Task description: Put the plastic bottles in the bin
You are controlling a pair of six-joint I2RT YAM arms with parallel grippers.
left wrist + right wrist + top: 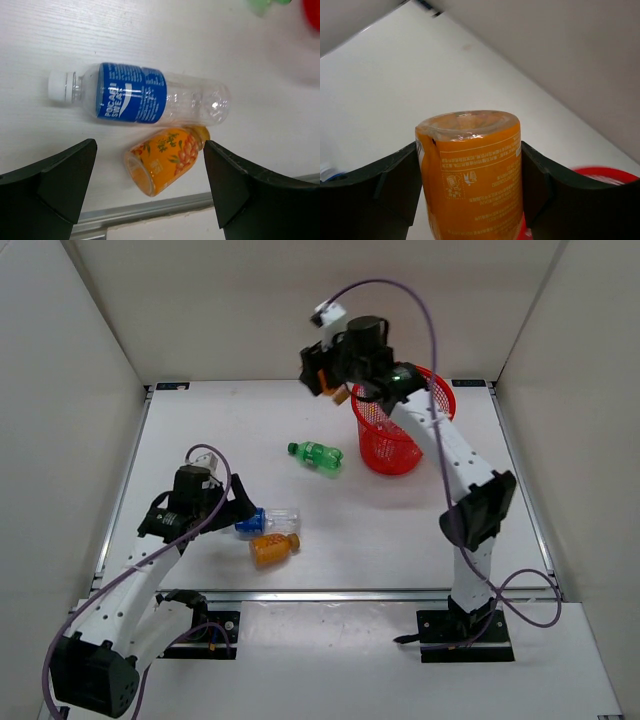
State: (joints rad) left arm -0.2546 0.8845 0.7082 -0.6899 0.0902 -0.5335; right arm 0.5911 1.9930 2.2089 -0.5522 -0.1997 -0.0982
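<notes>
My right gripper (pixel 333 387) is shut on a stubby orange bottle (pixel 472 175) and holds it in the air just left of the red mesh bin (pixel 405 425), whose rim (pixel 607 175) shows behind the bottle. My left gripper (pixel 236 512) is open low over the table, its jaws above and short of a second orange bottle (pixel 165 159) that lies on its side. A clear bottle with a blue label (pixel 132 92) lies touching it on the far side. A green bottle (pixel 317 454) lies left of the bin. The red-capped bottle is out of view.
A metal rail (pixel 150 207) runs along the table's near edge just below the left gripper. White walls close in the table on the left, back and right. The right arm's cable arcs over the bin.
</notes>
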